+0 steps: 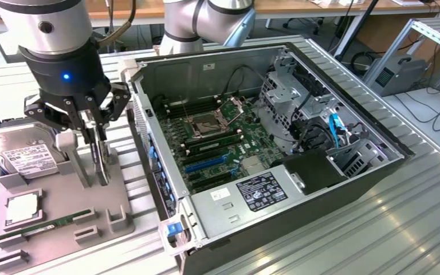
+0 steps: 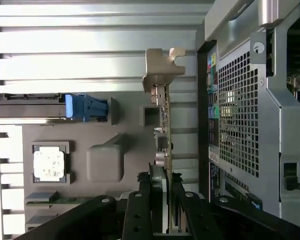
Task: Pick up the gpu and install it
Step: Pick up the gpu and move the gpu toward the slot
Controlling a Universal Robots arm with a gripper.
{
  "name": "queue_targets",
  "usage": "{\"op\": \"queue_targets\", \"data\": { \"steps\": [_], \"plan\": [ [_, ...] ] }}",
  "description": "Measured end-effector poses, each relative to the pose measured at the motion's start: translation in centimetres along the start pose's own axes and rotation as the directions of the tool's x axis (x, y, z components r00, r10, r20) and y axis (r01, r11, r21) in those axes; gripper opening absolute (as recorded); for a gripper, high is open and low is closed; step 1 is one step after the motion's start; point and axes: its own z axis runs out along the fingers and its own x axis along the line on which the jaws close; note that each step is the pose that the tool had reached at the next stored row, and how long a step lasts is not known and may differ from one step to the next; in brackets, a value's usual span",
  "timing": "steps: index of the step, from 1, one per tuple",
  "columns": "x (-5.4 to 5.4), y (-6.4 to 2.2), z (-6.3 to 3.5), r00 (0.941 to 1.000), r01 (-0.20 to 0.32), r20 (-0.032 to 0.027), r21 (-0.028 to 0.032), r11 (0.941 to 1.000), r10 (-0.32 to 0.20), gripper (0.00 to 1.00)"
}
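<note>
The gpu (image 1: pixel 100 163) hangs on edge above the grey holder tray (image 1: pixel 63 197), at the exterior view's left beside the open computer case (image 1: pixel 281 143). My gripper (image 1: pixel 91 137) holds it from above, its fingers pressed against both faces of the card. In the wrist view the gpu (image 2: pixel 163 115) is seen edge-on, a thin green board with its silver bracket (image 2: pixel 162 67) at the far end. My gripper (image 2: pixel 160 177) is shut on the near end. The card's lower edge no longer rests in the tray.
A silver hard drive (image 1: pixel 21 152), a CPU (image 1: pixel 23 207) and a RAM stick (image 1: pixel 48 223) lie on the same tray. Inside the case the motherboard shows blue slots (image 1: pixel 204 163). The case's perforated rear wall (image 2: pixel 240 115) stands close beside the card.
</note>
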Motion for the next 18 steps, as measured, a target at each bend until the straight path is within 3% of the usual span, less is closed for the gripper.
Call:
{"op": "queue_targets", "data": {
  "steps": [6, 7, 18],
  "plan": [
    [-0.1, 1.96, -3.50, 1.0000, 0.000, 0.0000, 0.0000, 1.0000, 0.000, 0.27],
    [-0.1, 2.67, -5.11, 1.0000, 0.000, -0.0001, 0.0000, 1.0000, 0.000, 0.27],
    [-0.1, 3.15, -6.00, 1.0000, 0.000, -0.0001, -0.0003, 1.0000, 0.000, 0.27]
  ]
}}
